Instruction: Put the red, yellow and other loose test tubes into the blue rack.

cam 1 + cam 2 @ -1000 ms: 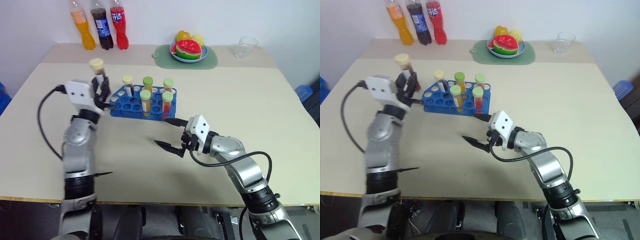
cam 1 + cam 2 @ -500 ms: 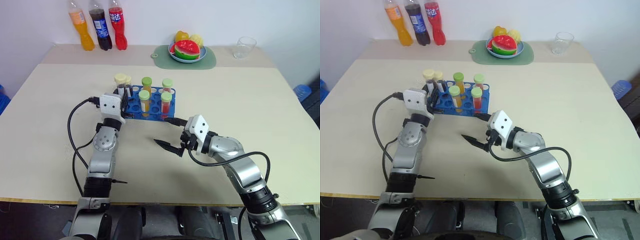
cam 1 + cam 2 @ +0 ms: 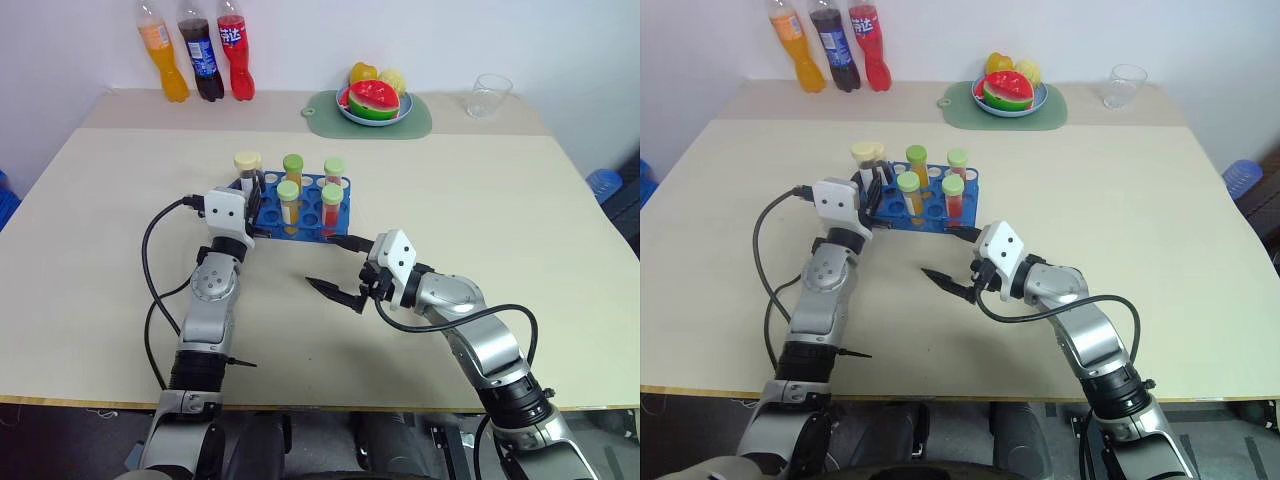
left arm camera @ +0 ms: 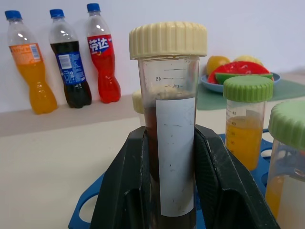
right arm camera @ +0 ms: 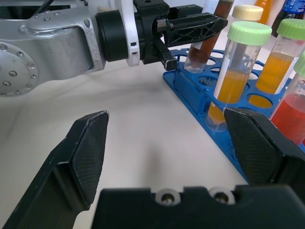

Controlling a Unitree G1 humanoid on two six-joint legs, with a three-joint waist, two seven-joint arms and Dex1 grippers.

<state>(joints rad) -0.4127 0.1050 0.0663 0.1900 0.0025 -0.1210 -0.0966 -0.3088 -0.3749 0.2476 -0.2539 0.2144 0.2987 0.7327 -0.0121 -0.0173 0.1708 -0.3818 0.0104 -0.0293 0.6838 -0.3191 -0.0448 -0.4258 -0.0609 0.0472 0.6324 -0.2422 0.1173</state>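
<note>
The left wrist view gives the closest look at the grip: the left gripper [image 4: 172, 176] has both black fingers [image 4: 126, 183] pressed against the sides of a clear tube of dark brown liquid with a cream cap [image 4: 167, 40], held upright, its white label facing the camera. Behind it in that view stand three soda bottles [image 4: 66, 57] along the wall and a plate of fruit [image 4: 233, 78].

The head views show the layout. The blue rack [image 3: 270, 215] sits just above centre of the frame on the pale table [image 3: 480, 210], with tubes standing in it: a yellow-orange tube [image 3: 291, 172], a red one [image 3: 331, 208] and others with green caps. The brown tube [image 3: 247, 172] stands at the rack's left end, at its near-left holes; whether its bottom sits in a hole cannot be told. The left arm rises from the lower left, its forearm pointing up the frame to the rack.

The right gripper [image 3: 337, 268] hovers below the rack, centre frame, fingers spread wide and holding nothing. The right wrist view shows its two pads [image 5: 88, 152] far apart, the rack's near edge [image 5: 190, 98] between them.

A clear glass [image 3: 491, 95] stands at the upper right.
</note>
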